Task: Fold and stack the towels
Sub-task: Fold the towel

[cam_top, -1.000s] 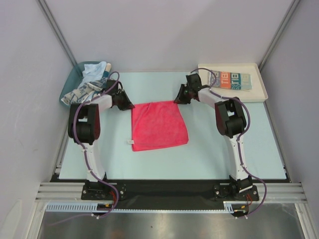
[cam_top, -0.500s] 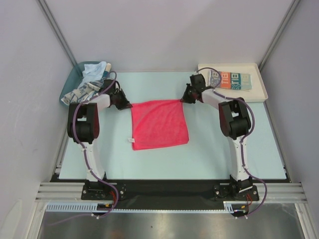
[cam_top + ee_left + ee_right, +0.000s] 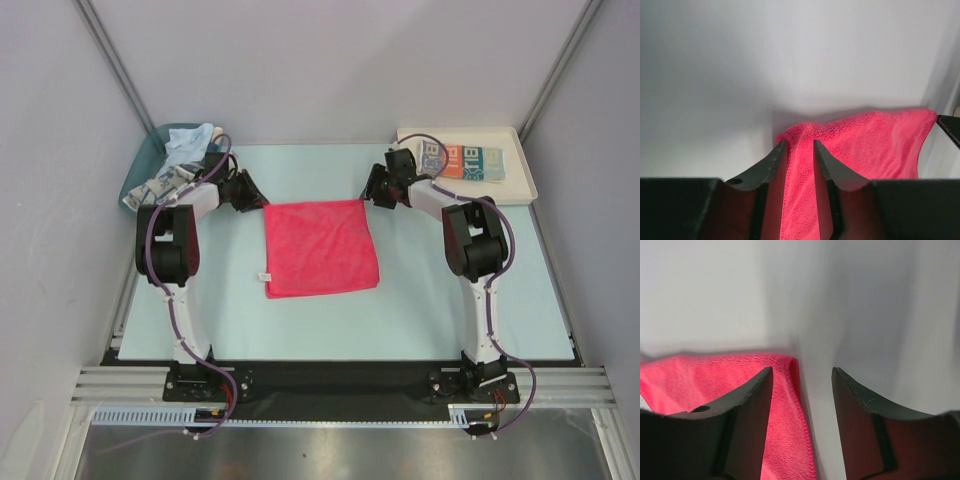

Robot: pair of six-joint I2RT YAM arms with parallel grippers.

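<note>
The red-pink towel [image 3: 320, 248] lies flat in the middle of the table, folded to a near square. My left gripper [image 3: 258, 200] is low at its far left corner. In the left wrist view that gripper [image 3: 799, 145] is open, its fingers apart with a ridge of towel [image 3: 870, 140] between them. My right gripper [image 3: 370, 197] sits at the far right corner. It stands open [image 3: 802, 371], the towel's hemmed edge [image 3: 700, 375] by its left finger and bare table by the right one. A folded teal, white and orange lettered towel [image 3: 462, 160] lies in the tray.
The white tray [image 3: 512, 186] stands at the back right. A teal bin [image 3: 138, 172] at the back left holds a pale blue towel [image 3: 188, 148] and a blue-and-white patterned one [image 3: 160, 186]. Grey walls close in the table on three sides.
Both grippers were shut on the towel's far corners and have opened. The far edge, sagging a second ago, was drawn straight and now lies flat on the table.
</note>
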